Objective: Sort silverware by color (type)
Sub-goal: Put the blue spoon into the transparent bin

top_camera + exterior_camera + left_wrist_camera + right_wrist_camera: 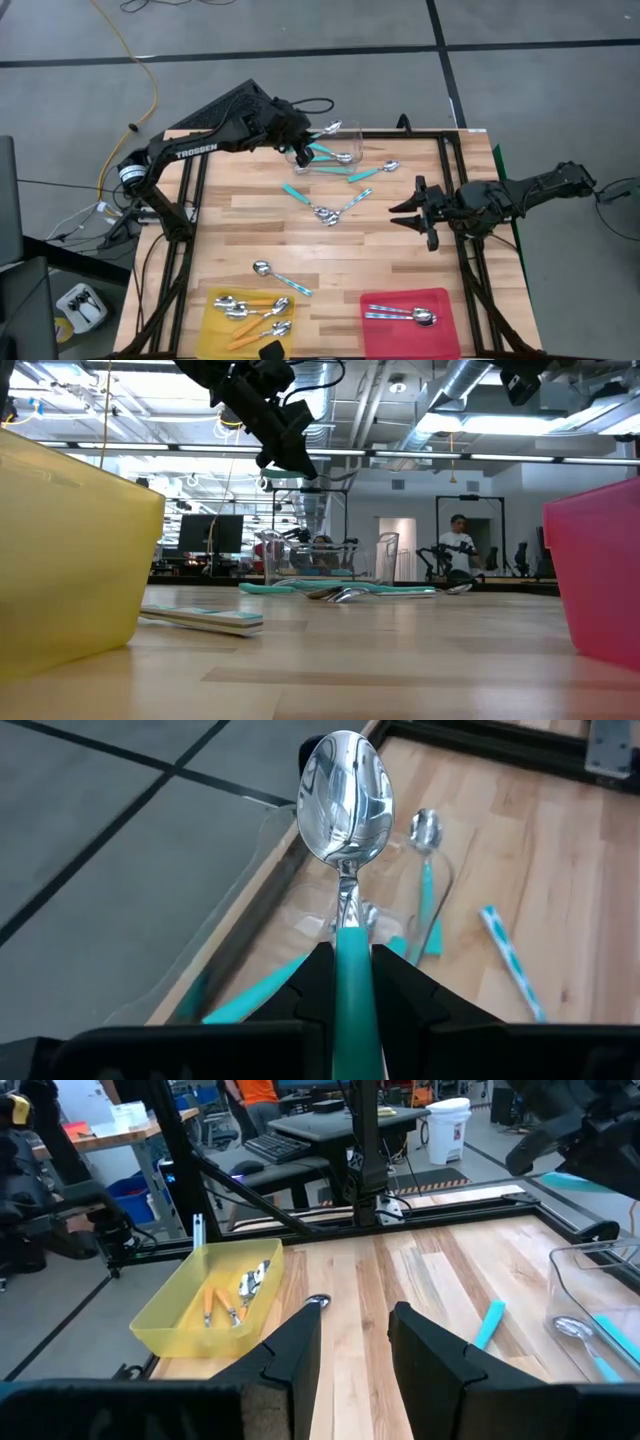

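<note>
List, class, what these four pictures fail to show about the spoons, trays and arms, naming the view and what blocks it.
- Yellow tray, low view: its wall hides the spoons inside.
- Red tray, low view: likewise, and the picture edge cuts it off.
- Held teal spoon, left wrist view: the bottom edge cuts off its handle's end.
- Dark item on the yellow tray, high view: cut by the bottom edge, unidentifiable.
- Clear tub, right wrist view: cut off by the edge.

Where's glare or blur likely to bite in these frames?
Left wrist view: the spoon clamped in the left gripper mirrors the ceiling in its bowl; the clear tub barely shows. Low view: yellow tray and red tray loom soft at the edges; ceiling lights are bright.
</note>
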Controlling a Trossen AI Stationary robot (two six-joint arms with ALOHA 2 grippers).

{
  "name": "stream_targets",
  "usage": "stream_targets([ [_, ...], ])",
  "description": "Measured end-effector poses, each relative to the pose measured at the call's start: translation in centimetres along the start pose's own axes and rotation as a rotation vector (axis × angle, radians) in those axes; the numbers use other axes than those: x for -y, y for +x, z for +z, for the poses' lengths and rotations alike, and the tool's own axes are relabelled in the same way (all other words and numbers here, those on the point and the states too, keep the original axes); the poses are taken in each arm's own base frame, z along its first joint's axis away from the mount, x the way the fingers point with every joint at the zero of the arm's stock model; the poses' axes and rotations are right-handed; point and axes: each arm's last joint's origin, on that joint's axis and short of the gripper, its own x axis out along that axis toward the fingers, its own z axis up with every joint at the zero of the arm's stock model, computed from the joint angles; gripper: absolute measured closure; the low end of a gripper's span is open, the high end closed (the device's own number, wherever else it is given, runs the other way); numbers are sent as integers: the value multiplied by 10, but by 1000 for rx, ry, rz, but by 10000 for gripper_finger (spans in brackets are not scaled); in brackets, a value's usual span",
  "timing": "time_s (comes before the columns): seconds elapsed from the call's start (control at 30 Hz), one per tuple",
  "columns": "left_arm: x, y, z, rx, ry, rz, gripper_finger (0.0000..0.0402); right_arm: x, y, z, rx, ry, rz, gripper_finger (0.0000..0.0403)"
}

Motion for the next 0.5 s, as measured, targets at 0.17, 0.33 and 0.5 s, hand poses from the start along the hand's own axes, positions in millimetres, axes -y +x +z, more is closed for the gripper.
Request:
stream_targets([
  [0.17,-5,12,-8,-57,-5,3,372,0,0,0,0,0,0,259],
  [0.33,-3,29,-13,-75,-7,-25,372,0,0,0,1,0,0,259],
  [0.5,2,46,-19,-88,-40,-79,372,0,0,0,0,1,0,259],
])
